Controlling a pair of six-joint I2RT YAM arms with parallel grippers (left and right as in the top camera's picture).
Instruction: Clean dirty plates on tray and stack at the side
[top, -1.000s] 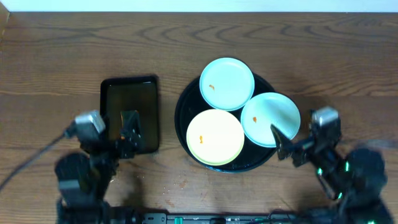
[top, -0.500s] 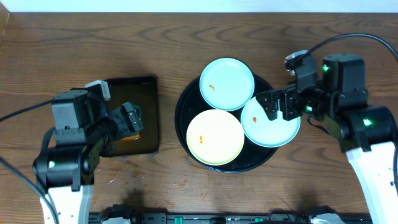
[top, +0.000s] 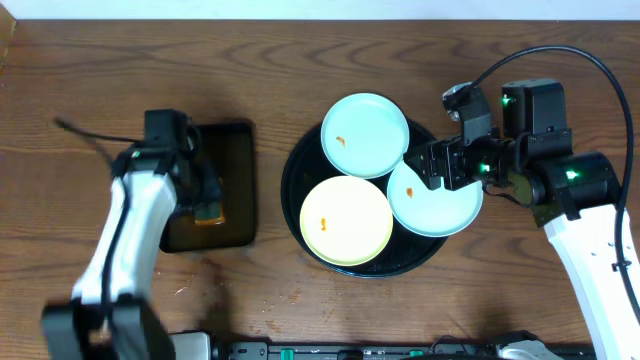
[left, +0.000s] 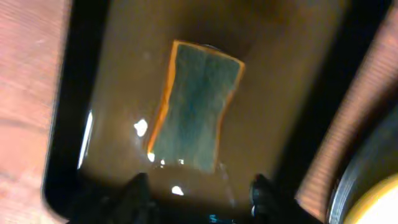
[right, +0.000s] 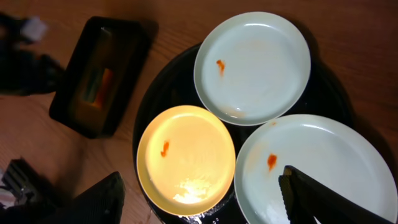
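Overhead, near to far | yellow plate (top: 346, 220) front of round tray (top: 290, 182) | blue plate (top: 435, 200) right, right end effector (right: 200, 177) spread apart over it | left end effector (left: 199, 186) spread apart over sponge (left: 196, 106) in rectangular tray (top: 237, 150) | second blue plate (top: 364, 134) rear | all three plates orange-stained.

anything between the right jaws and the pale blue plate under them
Nothing visible does. The right jaws hang open over the edge of the stained pale blue round plate on the large glossy black round tray, and the right wrist view shows only stained plates, tray and table below them.
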